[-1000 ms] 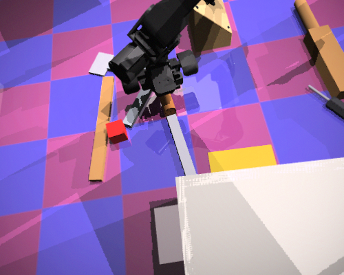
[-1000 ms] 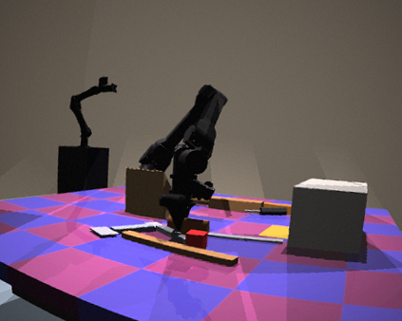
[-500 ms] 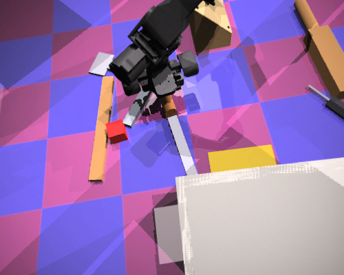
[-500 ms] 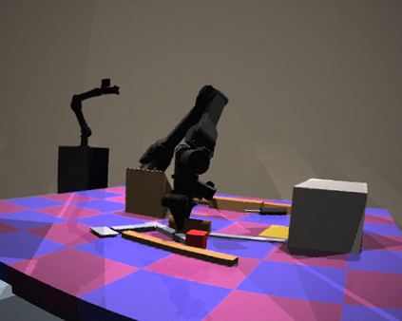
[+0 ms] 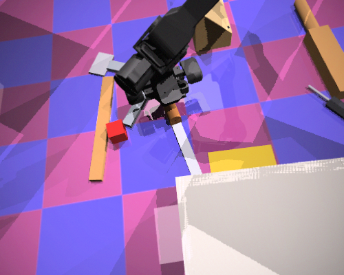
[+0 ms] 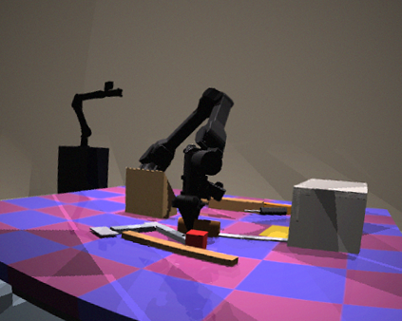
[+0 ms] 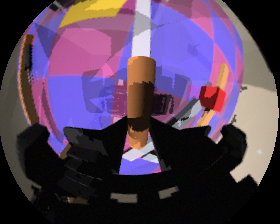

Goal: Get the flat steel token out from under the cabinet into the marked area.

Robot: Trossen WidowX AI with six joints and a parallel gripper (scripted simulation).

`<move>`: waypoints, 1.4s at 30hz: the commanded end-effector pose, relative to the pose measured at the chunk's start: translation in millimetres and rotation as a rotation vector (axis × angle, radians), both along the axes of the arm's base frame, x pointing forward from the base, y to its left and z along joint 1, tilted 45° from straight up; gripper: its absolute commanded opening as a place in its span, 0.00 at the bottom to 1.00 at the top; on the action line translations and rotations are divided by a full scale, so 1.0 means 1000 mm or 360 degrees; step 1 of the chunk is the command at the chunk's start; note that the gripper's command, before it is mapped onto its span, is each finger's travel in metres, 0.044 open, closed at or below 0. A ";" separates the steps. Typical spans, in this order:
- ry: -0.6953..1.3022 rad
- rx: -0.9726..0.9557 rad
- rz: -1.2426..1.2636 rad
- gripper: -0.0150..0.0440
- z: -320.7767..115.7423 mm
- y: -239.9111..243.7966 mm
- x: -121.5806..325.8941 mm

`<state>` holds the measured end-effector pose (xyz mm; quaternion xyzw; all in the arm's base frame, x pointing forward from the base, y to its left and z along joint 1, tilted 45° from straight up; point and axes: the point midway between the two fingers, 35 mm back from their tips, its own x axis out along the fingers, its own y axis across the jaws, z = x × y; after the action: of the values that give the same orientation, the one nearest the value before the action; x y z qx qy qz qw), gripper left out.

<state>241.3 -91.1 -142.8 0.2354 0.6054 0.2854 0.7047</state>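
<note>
My gripper (image 5: 170, 104) (image 6: 189, 226) (image 7: 138, 118) is shut on the brown round handle (image 5: 173, 116) (image 6: 212, 228) (image 7: 141, 75) of a long tool, low over the table. The tool's flat pale blade (image 5: 186, 148) (image 6: 247, 238) (image 7: 142, 30) runs from the handle to the near left corner of the white cabinet (image 5: 261, 213) (image 6: 326, 222); its far end is hidden there. The yellow marked area (image 5: 241, 158) (image 6: 276, 231) (image 7: 95, 12) lies in front of the cabinet, beside the blade, partly hidden in the top view. The steel token cannot be seen.
A red cube (image 5: 117, 131) (image 6: 196, 239) (image 7: 212, 98) sits by a wooden strip (image 5: 100, 144) (image 6: 178, 248). A bent grey tool (image 5: 135, 113) (image 6: 157, 227) lies beside them, partly under the arm. A wooden block (image 5: 213, 34) (image 6: 143, 192), a screwdriver (image 5: 336, 106) (image 6: 272, 212) and a large wooden piece (image 5: 325, 55) stand farther off.
</note>
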 end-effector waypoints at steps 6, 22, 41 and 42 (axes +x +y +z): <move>-0.0005 -0.0003 0.0007 0.25 0.003 0.000 0.016; -0.0010 -0.0002 0.0011 0.25 0.007 0.001 0.040; -0.0013 -0.0001 0.0012 0.25 0.011 0.001 0.066; -0.0013 -0.0001 0.0012 0.25 0.012 0.001 0.068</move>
<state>303.7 -89.2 -131.7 0.2319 0.6025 0.2899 0.7065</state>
